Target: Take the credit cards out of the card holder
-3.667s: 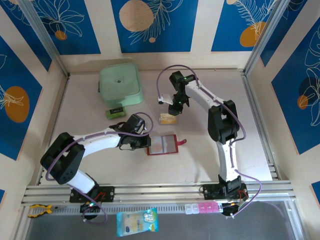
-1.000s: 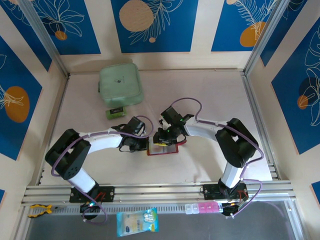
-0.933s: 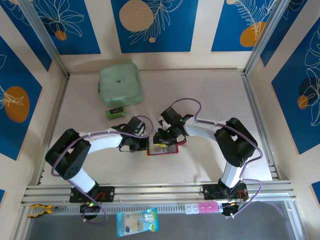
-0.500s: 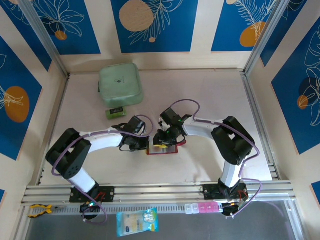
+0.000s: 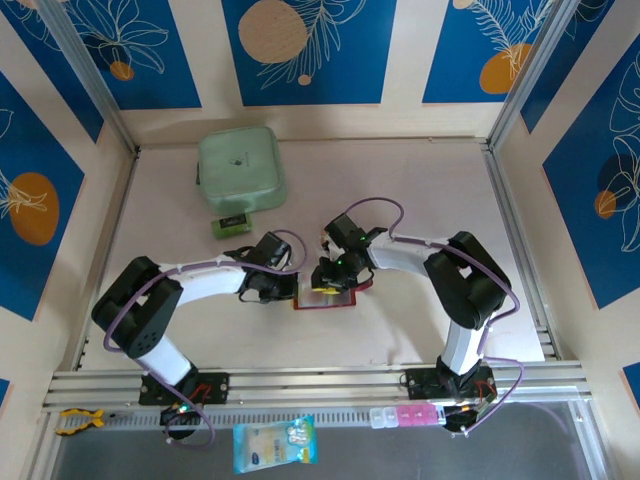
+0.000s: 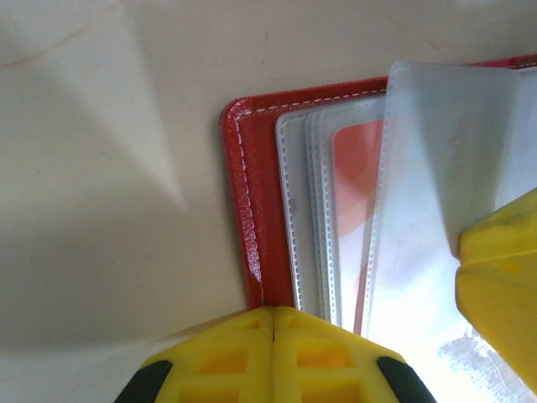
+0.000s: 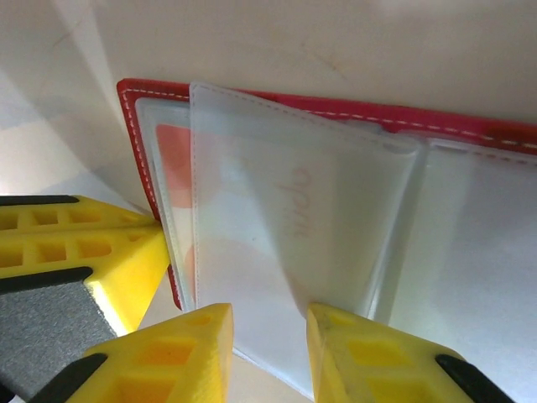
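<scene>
The dark-red card holder (image 5: 338,299) lies open on the table, clear sleeves up. My left gripper (image 5: 293,287) is shut, and its tips (image 6: 274,315) press on the holder's left red edge (image 6: 252,210). My right gripper (image 5: 325,283) hovers over the sleeves with its jaws a little apart (image 7: 268,332). One clear sleeve (image 7: 277,210) stands lifted between and past its fingers. A whitish credit card with a red mark (image 7: 172,159) sits inside a lower sleeve, and the same card (image 6: 357,159) appears in the left wrist view.
A mint-green zip case (image 5: 240,170) stands at the back left, with a small green-and-black block (image 5: 231,226) just in front of it. The holder's red snap tab (image 5: 365,284) sticks out to the right. Both arms crowd the table's middle.
The right gripper came forward from the back of the table, where it was at a tan card, to the holder. Over the last second it has barely shifted. The left gripper has stayed put.
</scene>
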You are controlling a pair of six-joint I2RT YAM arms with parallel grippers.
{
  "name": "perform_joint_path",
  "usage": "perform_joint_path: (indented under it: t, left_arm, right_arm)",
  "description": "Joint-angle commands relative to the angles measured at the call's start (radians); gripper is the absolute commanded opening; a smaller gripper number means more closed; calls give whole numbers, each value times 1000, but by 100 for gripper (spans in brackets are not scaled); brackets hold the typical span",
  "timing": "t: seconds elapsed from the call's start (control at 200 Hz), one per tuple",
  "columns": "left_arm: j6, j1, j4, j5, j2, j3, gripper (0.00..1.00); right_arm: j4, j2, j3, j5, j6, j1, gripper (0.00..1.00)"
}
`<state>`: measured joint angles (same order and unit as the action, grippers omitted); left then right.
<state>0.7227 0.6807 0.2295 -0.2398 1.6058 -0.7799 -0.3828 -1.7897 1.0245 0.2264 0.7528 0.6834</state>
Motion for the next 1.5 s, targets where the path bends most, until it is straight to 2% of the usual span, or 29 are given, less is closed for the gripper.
perform_joint_path:
  t: [0.0,0.425,0.65,0.98,1.19,1.491]
  left_arm:
    - [-28,-13,61,54,11,-6,4]
    - [-26,-13,104,63,-55,-43,4]
    - [10,-11,84,18,-101,-57,7]
    - [105,8,-61,-93,-75,-47,19]
    - [131,20,-114,-109,-21,-42,29]
    - [144,30,-136,-115,34,-42,31]
  right_arm:
    - [-31,22,-23,9,-24,-10,30]
    - [14,38,-65,48,-29,-28,26]
    - [55,43,-98,86,-23,-47,24]
    - [123,40,-145,134,-2,-67,24]
    - [174,38,-173,180,17,-85,24]
    - [198,32,-191,200,18,-93,24]
